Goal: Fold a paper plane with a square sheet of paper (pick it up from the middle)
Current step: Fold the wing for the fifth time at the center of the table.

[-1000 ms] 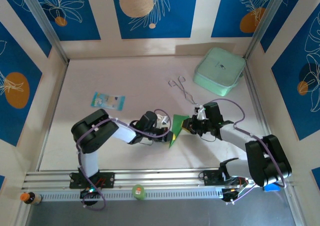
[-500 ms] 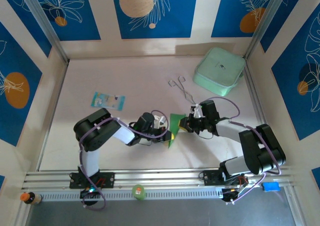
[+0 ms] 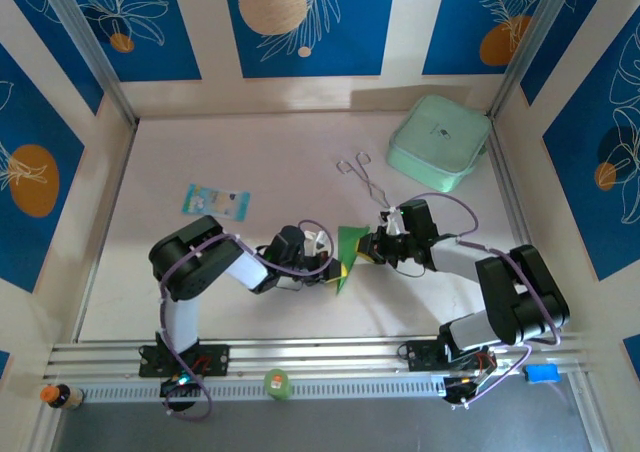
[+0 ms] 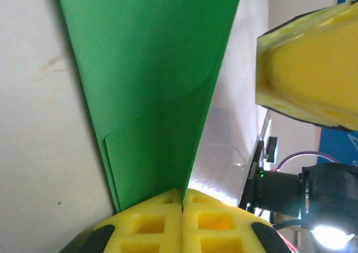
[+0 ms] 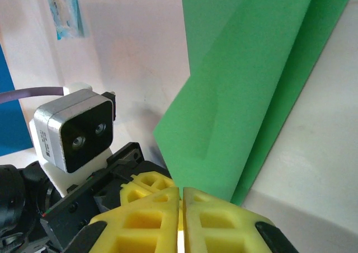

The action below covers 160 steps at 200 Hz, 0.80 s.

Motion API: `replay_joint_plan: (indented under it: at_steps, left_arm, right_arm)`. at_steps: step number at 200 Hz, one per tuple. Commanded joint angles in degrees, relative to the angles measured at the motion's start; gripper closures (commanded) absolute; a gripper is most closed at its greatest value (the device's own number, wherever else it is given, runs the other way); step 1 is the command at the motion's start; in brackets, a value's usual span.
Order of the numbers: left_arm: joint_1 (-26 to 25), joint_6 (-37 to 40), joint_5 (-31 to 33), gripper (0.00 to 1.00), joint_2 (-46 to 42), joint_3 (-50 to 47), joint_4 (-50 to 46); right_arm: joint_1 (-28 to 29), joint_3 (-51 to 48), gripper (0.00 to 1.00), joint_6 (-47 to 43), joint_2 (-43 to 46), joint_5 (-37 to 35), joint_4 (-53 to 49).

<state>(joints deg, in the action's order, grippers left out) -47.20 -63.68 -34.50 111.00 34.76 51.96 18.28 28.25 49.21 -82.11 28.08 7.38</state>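
Note:
The bright-green sheet of paper (image 3: pixel 350 249) is folded into a long tapering wedge with layered flaps and stands on edge at the table's middle, held by my left gripper alone. My left gripper (image 3: pixel 336 269) is shut on its lower narrow end; in the left wrist view the sheet of paper (image 4: pixel 151 85) rises from the closed left gripper (image 4: pixel 182 200). My right gripper (image 3: pixel 369 249) is shut on nothing, beside the paper. In the right wrist view the sheet of paper (image 5: pixel 251 90) passes behind the closed right gripper (image 5: pixel 182 200), with the left fingers (image 5: pixel 146 184) just beside.
A pale mint box (image 3: pixel 438 142) sits at the back right, metal tongs (image 3: pixel 364 177) lie in front of it, and a light-blue packet (image 3: pixel 215 202) lies at the left. A green roll (image 3: pixel 276 383) and a small bottle (image 3: pixel 58 396) rest by the front rail.
The right arm has drawn its elbow in and pushed its gripper a little leftward, closing slightly tighter on nothing. The left gripper and paper shifted slightly left with it.

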Motion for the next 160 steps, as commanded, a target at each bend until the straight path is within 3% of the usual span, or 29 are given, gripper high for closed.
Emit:
replay_joint_plan:
  at_steps: [1, 51, 160]
  left_arm:
    - [1.0, -3.8, -0.5, 1.0, 3.6, -2.0, 5.5]
    - [1.5, -5.5, -0.1, 1.0, 3.9, -3.2, 6.4]
    - [1.9, -6.6, 2.0, 1.0, 3.2, -2.7, -4.7]
  right_arm:
    - [0.5, 1.8, 0.9, -1.6, -2.0, 2.8, 1.2]
    - [1.1, 3.9, 0.9, -2.1, -5.4, 4.0, 2.5]
    - [1.4, 6.2, 0.9, -2.9, -11.9, 4.9, 4.2]
